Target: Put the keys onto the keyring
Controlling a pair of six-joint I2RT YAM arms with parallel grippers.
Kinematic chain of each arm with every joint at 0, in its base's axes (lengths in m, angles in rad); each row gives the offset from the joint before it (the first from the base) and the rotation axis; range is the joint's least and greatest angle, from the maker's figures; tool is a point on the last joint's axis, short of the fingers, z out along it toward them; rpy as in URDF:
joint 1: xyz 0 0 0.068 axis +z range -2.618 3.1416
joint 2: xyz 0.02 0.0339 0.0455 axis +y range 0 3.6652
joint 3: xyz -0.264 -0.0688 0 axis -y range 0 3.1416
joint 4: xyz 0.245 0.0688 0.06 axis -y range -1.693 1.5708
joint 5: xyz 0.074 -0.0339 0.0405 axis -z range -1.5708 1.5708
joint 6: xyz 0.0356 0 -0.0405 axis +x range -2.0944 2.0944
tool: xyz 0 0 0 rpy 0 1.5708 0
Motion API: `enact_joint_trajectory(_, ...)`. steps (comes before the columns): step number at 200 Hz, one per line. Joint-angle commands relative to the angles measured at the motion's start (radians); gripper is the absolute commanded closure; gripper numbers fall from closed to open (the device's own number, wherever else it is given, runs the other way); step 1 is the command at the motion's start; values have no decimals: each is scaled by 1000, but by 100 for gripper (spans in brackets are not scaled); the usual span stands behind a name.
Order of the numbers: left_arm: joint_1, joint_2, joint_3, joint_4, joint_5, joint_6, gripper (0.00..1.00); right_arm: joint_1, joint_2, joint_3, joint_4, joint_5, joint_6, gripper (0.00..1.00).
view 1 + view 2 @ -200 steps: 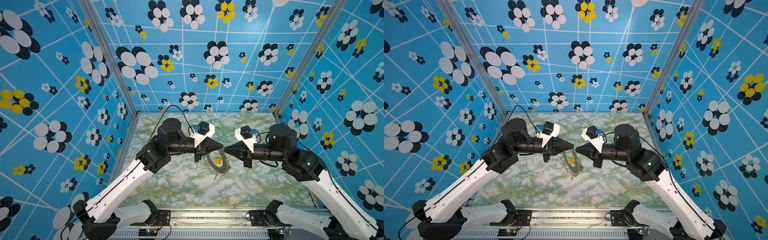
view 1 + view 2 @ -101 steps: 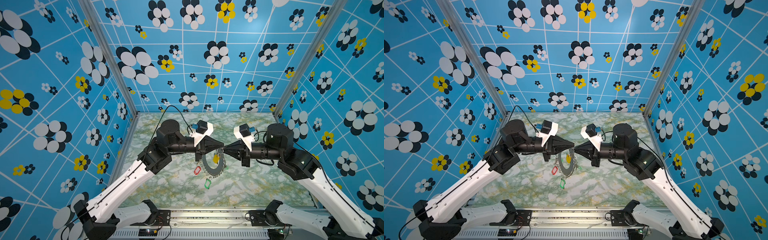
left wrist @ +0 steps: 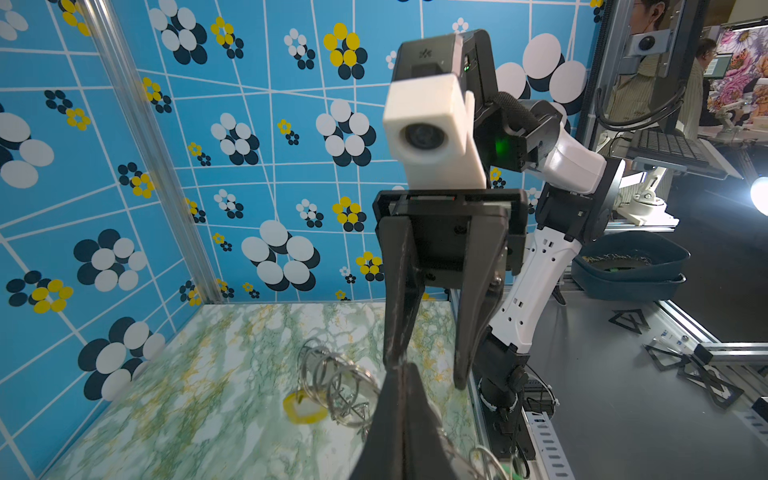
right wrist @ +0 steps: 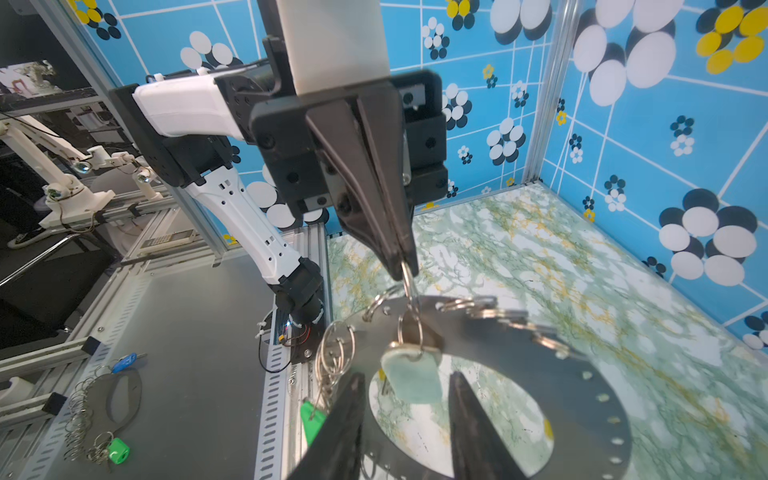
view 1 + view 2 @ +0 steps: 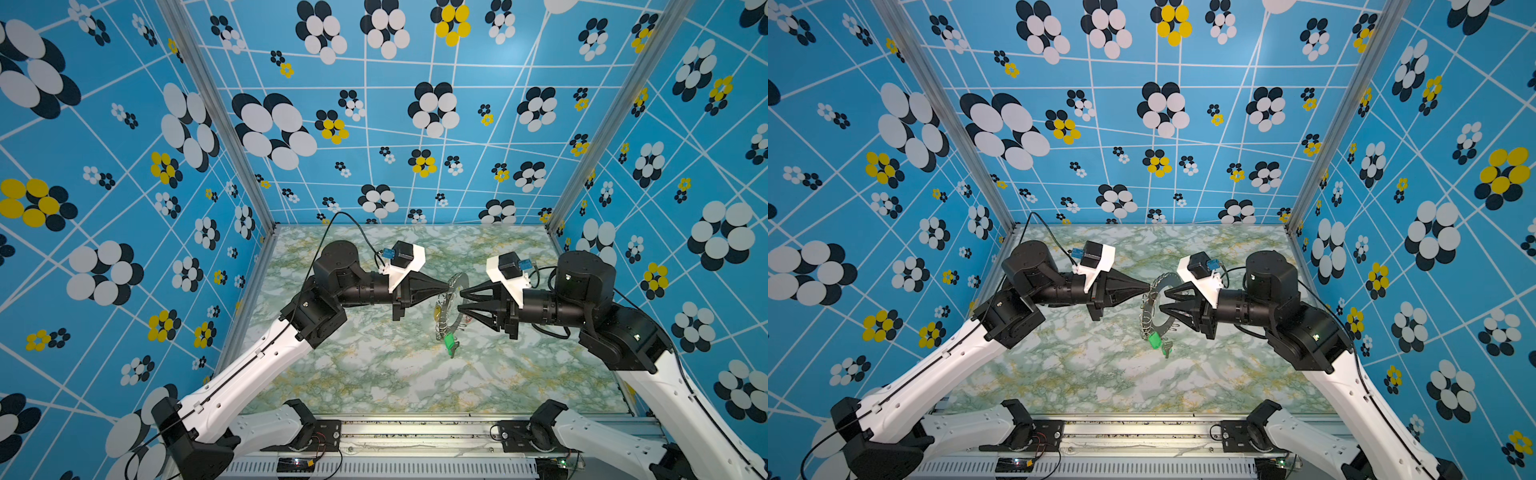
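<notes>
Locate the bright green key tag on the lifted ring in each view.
Top view: green tag just below the ring, mid-table.
Top view: same place.
Left wrist: a sliver beside the left claw.
Right wrist: beside the right claw, under the wire loops.
Landmark: left claw, shut on the ring's loop.

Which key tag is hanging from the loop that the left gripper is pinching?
The pale mint tag, dangling from the wire loop pinched by the left gripper. The green tag hangs from other loops further round the keyring.
</notes>
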Motion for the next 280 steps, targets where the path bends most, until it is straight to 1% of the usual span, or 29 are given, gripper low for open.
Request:
enact_joint_trajectory(1, 9, -6, -20, 127, 34, -30, 100, -11, -5, 28, -16, -18, -11, 64)
enact_joint_trajectory(11, 9, -4, -37, 169, 38, -49, 100, -13, -4, 28, 4, -27, -3, 65)
enact_joint_trajectory(39, 9, 2, -69, 283, 48, -100, 100, -13, 10, 16, 72, -63, 29, 72)
enact_joint_trajectory(66, 8, 15, -77, 355, 67, -127, 100, -17, 17, -7, 111, -66, 39, 73)
enact_joint_trajectory(104, 7, 29, -66, 354, 90, -126, 100, -42, 18, -12, 130, -79, 50, 74)
enact_joint_trajectory(160, 8, 37, -55, 350, 96, -124, 100, -48, 43, -26, 155, -128, 71, 85)
enact_joint_trajectory(201, 8, 42, -48, 350, 95, -124, 100, -51, 51, -46, 176, -158, 92, 87)
enact_joint_trajectory(252, 7, 50, -40, 349, 100, -123, 100, -50, 34, -60, 207, -156, 112, 100)
enact_joint_trajectory(280, 8, 51, -40, 348, 98, -124, 100, -51, 30, -63, 212, -158, 117, 100)
